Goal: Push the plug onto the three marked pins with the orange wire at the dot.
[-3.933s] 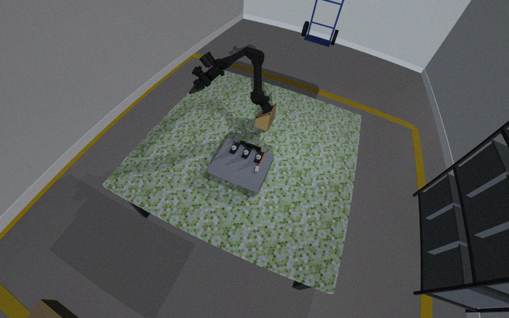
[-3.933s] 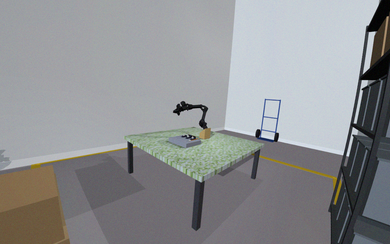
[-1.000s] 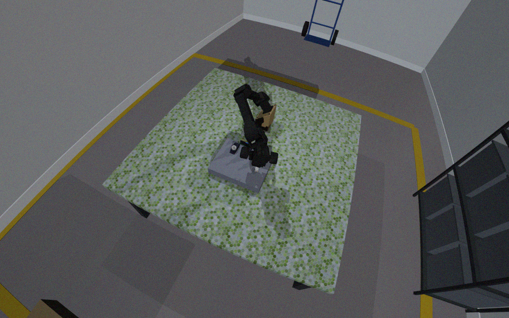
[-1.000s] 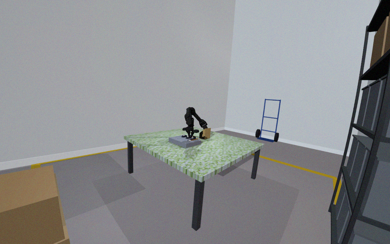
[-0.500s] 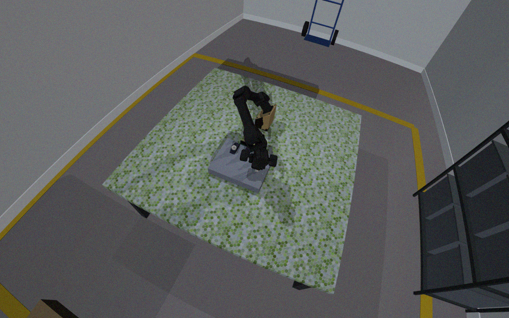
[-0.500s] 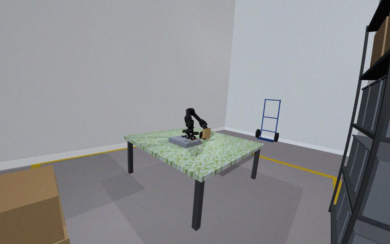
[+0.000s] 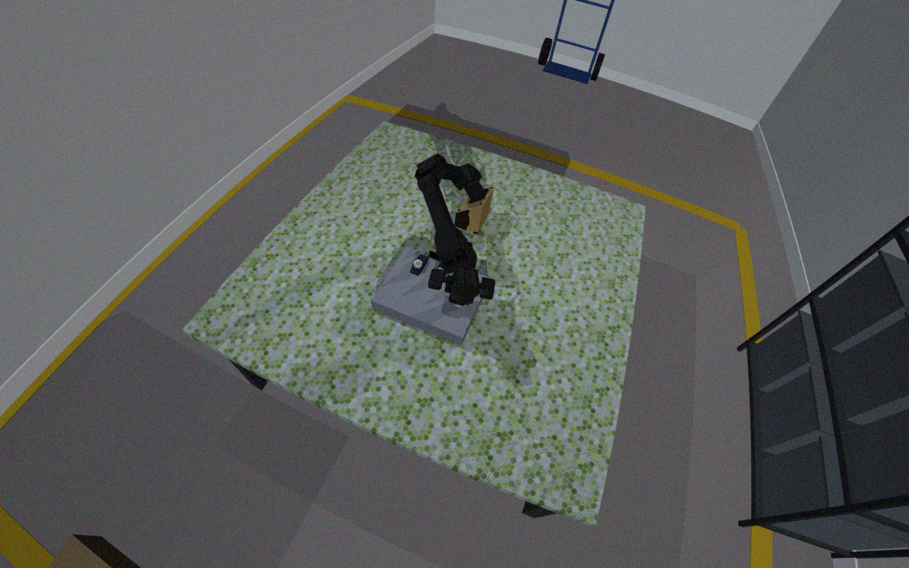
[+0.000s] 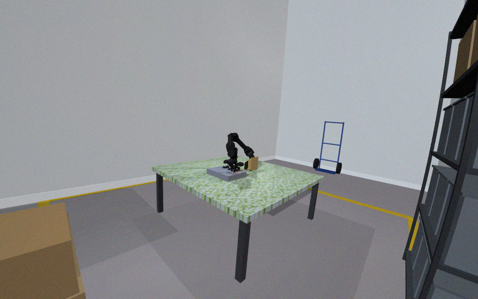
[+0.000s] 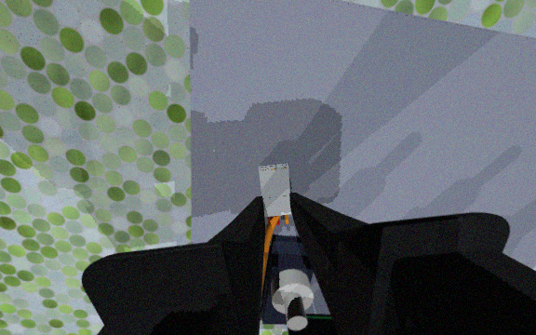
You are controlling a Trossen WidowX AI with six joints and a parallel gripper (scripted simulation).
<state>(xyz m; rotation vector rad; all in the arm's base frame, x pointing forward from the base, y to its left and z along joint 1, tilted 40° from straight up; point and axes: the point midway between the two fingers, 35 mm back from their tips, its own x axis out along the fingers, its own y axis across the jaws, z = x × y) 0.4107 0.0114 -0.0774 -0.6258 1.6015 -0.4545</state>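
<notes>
The white plug [image 9: 275, 183] is pinched between the fingertips of my gripper [image 9: 276, 200] [image 7: 459, 302] [image 8: 233, 170], near the left edge of the holder in the wrist view. Its far end sticks out past the tips. An orange wire [image 9: 270, 237] runs back from it beside the dark blue servo [image 9: 288, 251], whose white shaft [image 9: 291, 281] stands up. A bit of red wire also shows. The holder is the grey block [image 7: 415, 319] [image 8: 218, 174] [image 9: 259, 56] under the gripper. The pins, coloured band and dot are hidden or too small to make out.
Another servo [image 7: 417, 263] with a white top stands on the holder to the left of the gripper in the top view. A tan wedge [image 7: 484, 211] [image 8: 253, 163] stands at the arm's base. The patterned table [image 7: 345, 381] [image 8: 270, 187] surrounds the holder. Shelving [image 7: 824, 395] stands off the table.
</notes>
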